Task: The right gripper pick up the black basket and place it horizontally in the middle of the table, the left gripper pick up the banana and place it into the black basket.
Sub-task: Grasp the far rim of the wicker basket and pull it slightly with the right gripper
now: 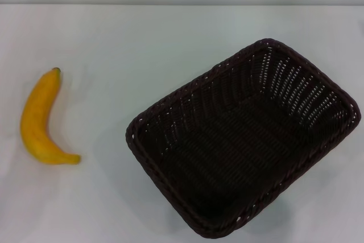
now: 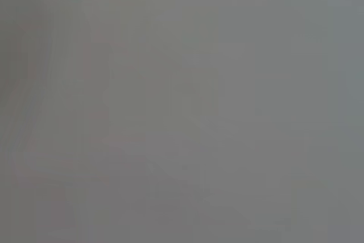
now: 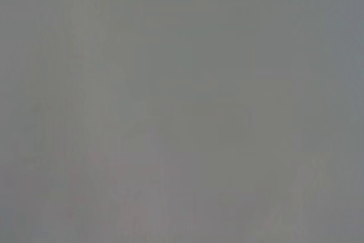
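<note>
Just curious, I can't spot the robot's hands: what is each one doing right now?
Left gripper: not in view; the banana lies untouched on the table.
Right gripper: not in view; the black basket sits unheld.

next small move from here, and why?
Probably bring the right gripper in toward the black basket. It sits skewed on the robot's right of the table, empty and not yet squared up in the middle, and the banana lies apart on the left. Neither gripper shows in any view, so nothing is held; the basket step comes first.
</note>
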